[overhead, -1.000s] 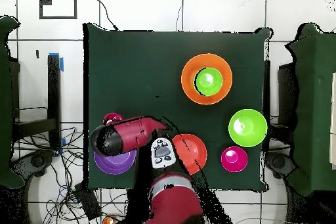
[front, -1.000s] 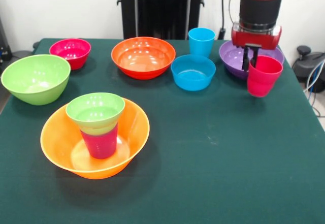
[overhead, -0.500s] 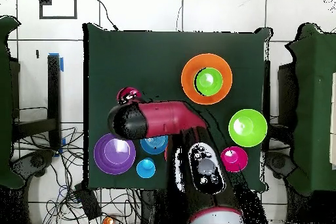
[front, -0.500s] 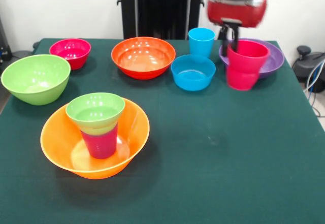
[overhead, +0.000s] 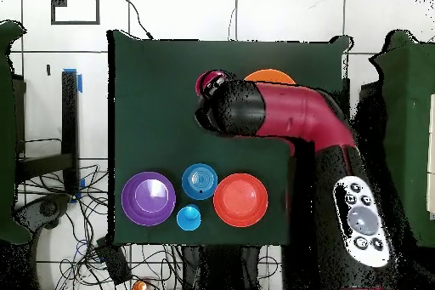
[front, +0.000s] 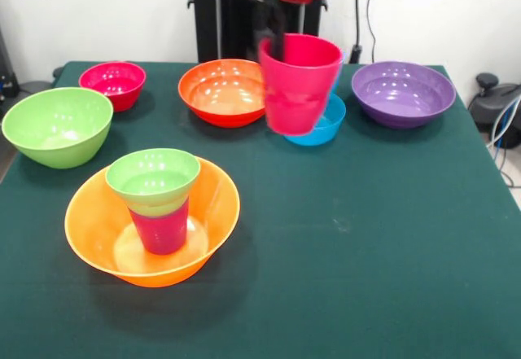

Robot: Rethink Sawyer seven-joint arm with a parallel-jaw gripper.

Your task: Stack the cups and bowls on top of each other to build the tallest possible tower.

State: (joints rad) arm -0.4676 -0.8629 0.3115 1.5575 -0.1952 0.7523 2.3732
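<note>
My gripper hangs at the top of the front view, shut on the rim of a red-pink cup held in the air in front of the small blue bowl. From above, that cup shows at the arm's tip beside the large orange bowl. That orange bowl holds a purple-magenta cup with a small lime green bowl on top. A sky blue cup stands at the back, hidden in the front view by the held cup.
A large lime green bowl and a small pink-red bowl stand at the left. The red-orange bowl and purple bowl sit along the far side. From above, the arm covers the stack.
The arm has carried the red-pink cup up and leftward in the front view, from in front of the purple bowl to in front of the blue bowl. Nothing else moved.
</note>
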